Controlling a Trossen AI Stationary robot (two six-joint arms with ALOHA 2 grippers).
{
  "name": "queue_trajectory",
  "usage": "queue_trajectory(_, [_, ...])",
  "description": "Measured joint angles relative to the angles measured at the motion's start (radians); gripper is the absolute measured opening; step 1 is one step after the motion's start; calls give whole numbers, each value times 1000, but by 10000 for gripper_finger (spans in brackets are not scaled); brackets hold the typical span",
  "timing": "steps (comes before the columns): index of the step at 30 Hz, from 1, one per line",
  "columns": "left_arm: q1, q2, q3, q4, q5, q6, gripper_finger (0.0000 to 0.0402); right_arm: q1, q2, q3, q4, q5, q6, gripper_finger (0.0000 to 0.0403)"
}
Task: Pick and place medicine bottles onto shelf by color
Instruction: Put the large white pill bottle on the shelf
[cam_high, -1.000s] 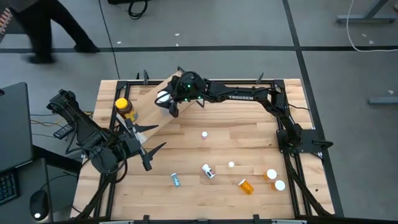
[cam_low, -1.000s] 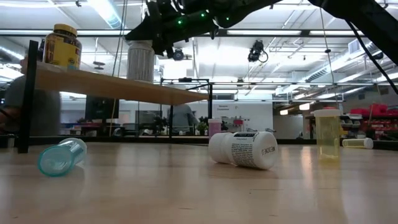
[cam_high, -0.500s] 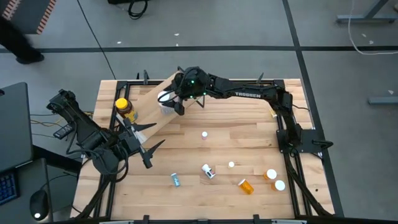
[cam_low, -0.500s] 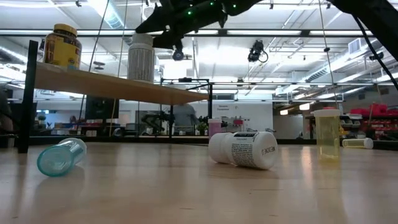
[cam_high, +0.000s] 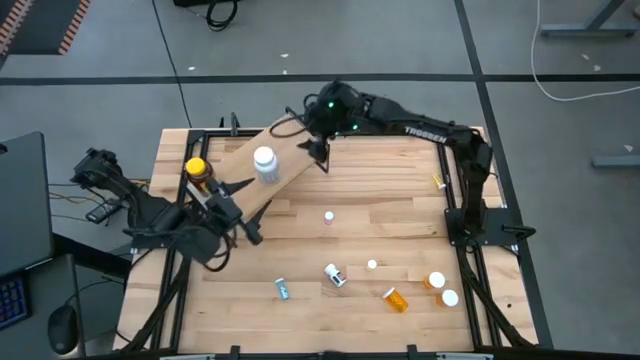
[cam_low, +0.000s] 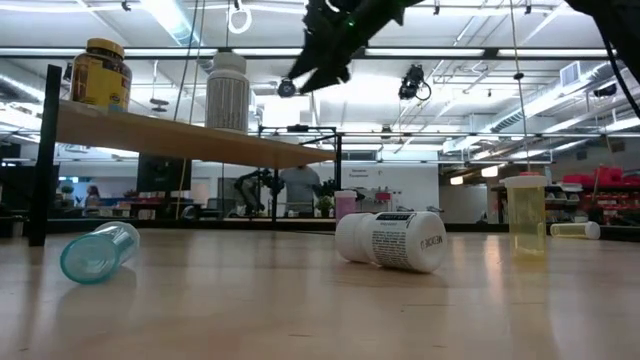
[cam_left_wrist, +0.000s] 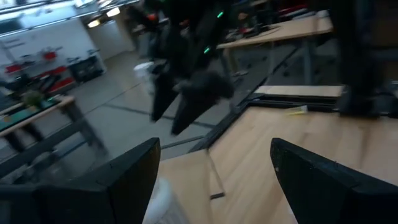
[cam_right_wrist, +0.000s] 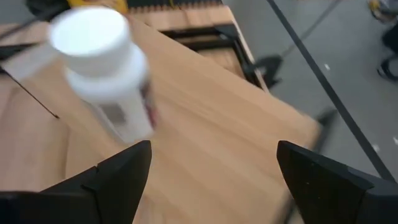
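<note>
— White-capped bottle (cam_high: 265, 162): where is it?
— Upright on the shelf (cam_high: 290, 150), near the amber jar (cam_high: 200, 174). My right end effector (cam_high: 318, 153) hangs above, spread, empty.
— And your left end effector (cam_high: 238, 203)?
— Spread too, beside the shelf's edge.

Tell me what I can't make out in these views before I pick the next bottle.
- White bottle on the shelf: label blurred in the right wrist view.
- Left tool: its tips merge with the shelf edge in the high view.
- Small vials near the table's middle: too small to tell colour or type.
- Teal vial: contents unreadable in the low view.
</note>
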Motion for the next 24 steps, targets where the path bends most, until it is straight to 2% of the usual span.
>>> queue_trajectory(5, [65,0,-26,3,4,-30,314,-84,-37,0,-82,-1,0,356])
queue_trajectory(13, [253,0,-98,3,26,-135,314,-194,-64,0,-168,-1,1,356])
queue_trajectory(18, [380,0,-137,29,112,-202,314,-229,-64,-1,-183,-2,1,356])
queue_trajectory(24, [482,0,-138,63,138,-276,314,-241,-63,-1,-188,-29,-11,356])
